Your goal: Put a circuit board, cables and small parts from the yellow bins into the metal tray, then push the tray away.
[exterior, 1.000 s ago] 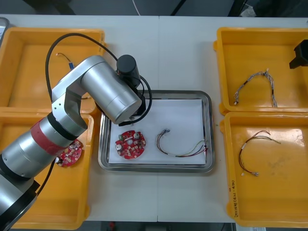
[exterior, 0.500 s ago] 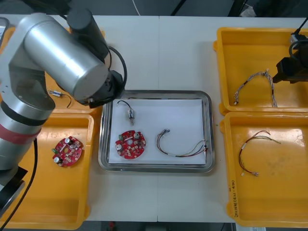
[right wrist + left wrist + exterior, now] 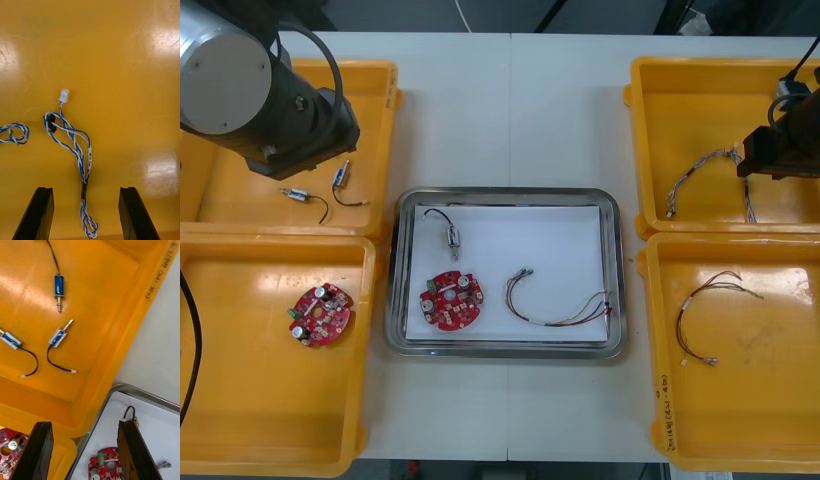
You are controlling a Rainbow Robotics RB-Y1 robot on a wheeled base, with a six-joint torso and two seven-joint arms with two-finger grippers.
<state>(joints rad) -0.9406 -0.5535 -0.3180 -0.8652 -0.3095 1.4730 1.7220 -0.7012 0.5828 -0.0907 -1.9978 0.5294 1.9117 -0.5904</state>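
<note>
1. The right gripper [image 3: 84,189] hangs over the floor of the far right yellow bin [image 3: 650,80]. Its two black fingers are spread wide and hold nothing.
2. A twisted blue and white cable [image 3: 73,142] lies on the bin floor, and its lower end runs into the gap between those fingers. The looped end of a second cable [image 3: 15,134] lies just beside it.
3. The left gripper [image 3: 85,423] is likewise spread open and empty. It sits above the floor of the far left yellow bin [image 3: 385,75].
4. Three small metal parts [image 3: 57,338] on black leads lie apart on that bin's floor.
5. The metal tray [image 3: 612,215], white inside, sits mid-surface [image 3: 510,110] between the bins. It holds a round red circuit board [image 3: 450,299], one small metal part on a black lead [image 3: 451,236] and a thin curved cable [image 3: 560,321].
6. Another circuit board [image 3: 321,314] rests in the near left bin [image 3: 280,440]. A red and yellow cable [image 3: 680,325] rests in the near right bin [image 3: 740,440].
</note>
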